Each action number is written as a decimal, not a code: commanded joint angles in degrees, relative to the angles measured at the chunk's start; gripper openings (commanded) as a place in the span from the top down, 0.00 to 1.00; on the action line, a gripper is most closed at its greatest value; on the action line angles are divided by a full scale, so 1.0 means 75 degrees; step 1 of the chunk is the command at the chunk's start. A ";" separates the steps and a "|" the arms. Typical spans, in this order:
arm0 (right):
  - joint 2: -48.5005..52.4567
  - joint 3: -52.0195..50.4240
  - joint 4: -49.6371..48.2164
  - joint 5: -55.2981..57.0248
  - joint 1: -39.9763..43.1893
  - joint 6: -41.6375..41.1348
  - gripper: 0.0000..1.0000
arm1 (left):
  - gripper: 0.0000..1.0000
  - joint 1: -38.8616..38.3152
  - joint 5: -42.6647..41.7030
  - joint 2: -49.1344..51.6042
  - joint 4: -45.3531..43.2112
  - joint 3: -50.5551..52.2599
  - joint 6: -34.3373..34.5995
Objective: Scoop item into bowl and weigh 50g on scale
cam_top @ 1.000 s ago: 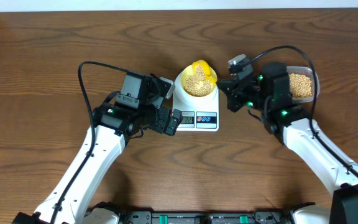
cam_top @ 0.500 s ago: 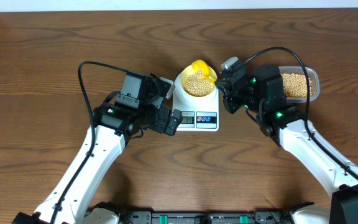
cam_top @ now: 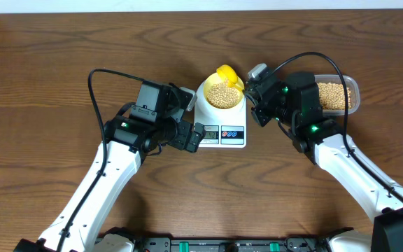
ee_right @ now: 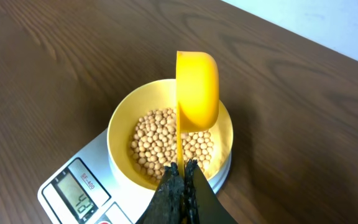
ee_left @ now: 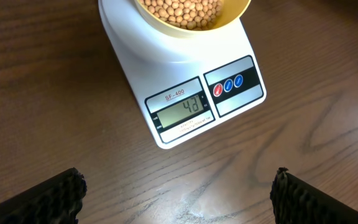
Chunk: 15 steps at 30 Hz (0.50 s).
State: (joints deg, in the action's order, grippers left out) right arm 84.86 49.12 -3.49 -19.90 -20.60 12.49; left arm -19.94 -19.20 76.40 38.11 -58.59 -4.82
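The white scale (cam_top: 219,133) stands mid-table with the pale-yellow bowl (cam_top: 206,89) on its platform. Beige beans (cam_top: 222,94) partly fill the bowl. My right gripper (cam_top: 252,94) is shut on the handle of a bright yellow scoop (cam_top: 226,73). In the right wrist view the scoop (ee_right: 197,87) is turned on its side over the bowl (ee_right: 120,124) and beans (ee_right: 157,140), handle pinched in the gripper (ee_right: 182,168). My left gripper (cam_top: 191,115) stands open just left of the scale. Its view shows the scale (ee_left: 185,68), its lit display, and wide-apart fingers (ee_left: 48,199).
A clear plastic tub (cam_top: 355,94) with more beans sits at the right, behind my right arm. The table is dark wood, with a pale wall strip along its far edge (cam_top: 201,5). Black cables arch over both arms.
The right gripper shifted left and rolled the scoop over; the beans that lay in the scoop are now in the bowl. The left arm has not moved.
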 commanded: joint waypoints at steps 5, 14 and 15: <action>-0.0102 0.0210 -0.0012 0.0035 -0.0067 0.0079 0.99 | 0.03 -0.0003 -0.0032 0.0058 -0.0006 -0.0047 -0.0125; -0.0102 0.0210 0.0012 -0.0455 -0.0067 -0.0632 0.99 | 0.03 -0.0003 -0.0032 0.0058 -0.0006 -0.0047 -0.0125; -0.0102 0.0210 0.0012 -0.0452 -0.0067 -0.0629 0.99 | 0.03 -0.0003 -0.0032 0.0058 -0.0006 -0.0047 -0.0122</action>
State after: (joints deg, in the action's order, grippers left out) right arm 84.86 49.12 -3.46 -21.28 -20.60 9.39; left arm -19.94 -19.20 76.40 38.11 -58.59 -4.82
